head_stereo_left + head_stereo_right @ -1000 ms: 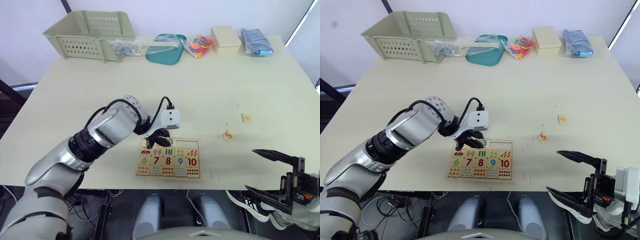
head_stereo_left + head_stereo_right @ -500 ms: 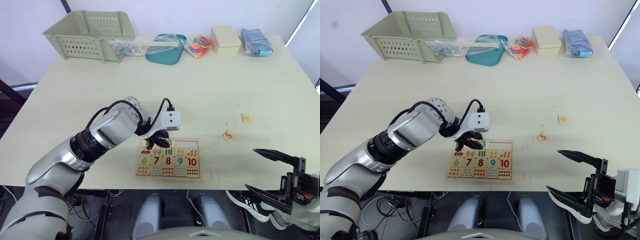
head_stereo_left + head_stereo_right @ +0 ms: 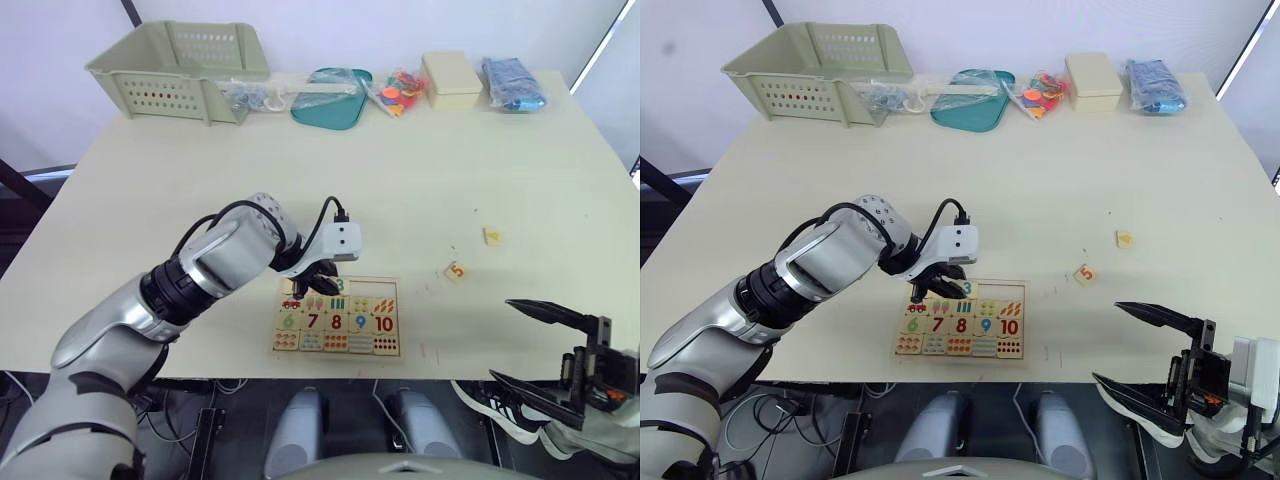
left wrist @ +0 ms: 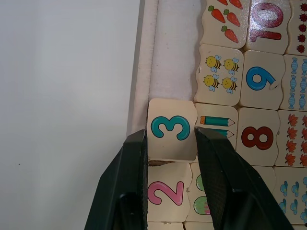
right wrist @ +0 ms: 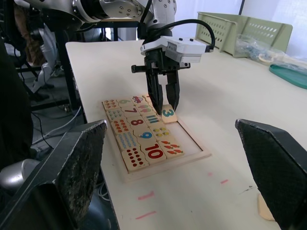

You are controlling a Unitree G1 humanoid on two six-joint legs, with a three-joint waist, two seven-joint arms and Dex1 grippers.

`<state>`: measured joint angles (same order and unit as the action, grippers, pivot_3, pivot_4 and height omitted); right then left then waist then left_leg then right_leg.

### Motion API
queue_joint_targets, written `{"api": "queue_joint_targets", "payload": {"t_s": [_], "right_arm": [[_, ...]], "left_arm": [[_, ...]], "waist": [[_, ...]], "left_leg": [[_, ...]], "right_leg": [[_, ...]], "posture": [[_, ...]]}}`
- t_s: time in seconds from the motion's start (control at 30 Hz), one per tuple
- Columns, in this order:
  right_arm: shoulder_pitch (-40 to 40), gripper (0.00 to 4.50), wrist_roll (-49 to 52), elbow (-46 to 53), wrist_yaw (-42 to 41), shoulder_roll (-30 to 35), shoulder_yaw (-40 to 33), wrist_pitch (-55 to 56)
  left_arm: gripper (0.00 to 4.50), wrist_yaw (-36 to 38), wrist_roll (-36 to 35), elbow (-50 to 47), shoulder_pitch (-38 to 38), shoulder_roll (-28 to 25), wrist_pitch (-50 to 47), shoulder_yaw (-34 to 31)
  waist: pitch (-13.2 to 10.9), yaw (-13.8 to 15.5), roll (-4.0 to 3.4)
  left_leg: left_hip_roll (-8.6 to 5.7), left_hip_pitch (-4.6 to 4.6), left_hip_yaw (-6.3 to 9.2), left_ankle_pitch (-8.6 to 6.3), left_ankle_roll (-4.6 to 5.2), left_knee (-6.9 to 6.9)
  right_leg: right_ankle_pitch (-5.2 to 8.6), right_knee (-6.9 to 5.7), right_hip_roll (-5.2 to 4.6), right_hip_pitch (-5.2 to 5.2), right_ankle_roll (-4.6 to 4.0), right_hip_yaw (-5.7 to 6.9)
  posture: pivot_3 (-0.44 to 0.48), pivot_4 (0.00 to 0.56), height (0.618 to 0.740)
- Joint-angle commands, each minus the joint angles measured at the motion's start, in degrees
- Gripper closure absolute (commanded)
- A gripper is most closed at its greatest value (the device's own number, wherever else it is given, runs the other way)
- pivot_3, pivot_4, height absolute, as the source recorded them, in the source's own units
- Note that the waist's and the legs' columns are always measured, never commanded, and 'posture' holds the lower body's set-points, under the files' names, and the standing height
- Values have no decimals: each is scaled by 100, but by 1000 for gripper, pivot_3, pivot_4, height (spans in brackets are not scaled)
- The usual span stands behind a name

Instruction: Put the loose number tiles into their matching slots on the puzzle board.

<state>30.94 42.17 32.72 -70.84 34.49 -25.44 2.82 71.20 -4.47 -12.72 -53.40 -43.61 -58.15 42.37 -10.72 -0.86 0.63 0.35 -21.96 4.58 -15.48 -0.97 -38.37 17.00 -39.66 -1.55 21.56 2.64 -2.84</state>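
Left hand [image 4: 170, 143] is straddling tile 3 [image 4: 170, 128] in the puzzle board [image 3: 338, 316] top row, fingers parted — tile 2 [image 4: 166, 191] beside it. Right hand [image 3: 1152, 350] is hanging spread off the surface [image 3: 400, 180] edge. Two loose tiles at the board's 2 o'clock — tile 5 [image 3: 456, 271] and one unreadable [image 3: 492, 236].

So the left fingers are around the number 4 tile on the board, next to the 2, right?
Not quite: the tile between the left gripper's fingers is the 3 tile, not a 4. The left wrist view shows the teal 3 on the puzzle board, next to the pink 2 tile.
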Motion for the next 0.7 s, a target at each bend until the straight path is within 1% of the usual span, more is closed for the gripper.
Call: {"api": "queue_joint_targets", "payload": {"t_s": [0.03,0.7], "right_arm": [[48,0,50,180,9,-31,-29,119],[78,0,20,234,46,-58,-21,96]], "left_arm": [[3485,7,72,-84,-50,-25,38,8],[3485,28,112,-57,-42,2,96,54]], "waist": [[0,0,0],[0,3,0]], "left_leg": [[0,0,0,0,0,0],[0,0,0,0,0,0]], "right_leg": [[0,0,0,0,0,0],[0,0,0,-1,0,0]], "posture": [[0,150,740],[0,150,740]]}}
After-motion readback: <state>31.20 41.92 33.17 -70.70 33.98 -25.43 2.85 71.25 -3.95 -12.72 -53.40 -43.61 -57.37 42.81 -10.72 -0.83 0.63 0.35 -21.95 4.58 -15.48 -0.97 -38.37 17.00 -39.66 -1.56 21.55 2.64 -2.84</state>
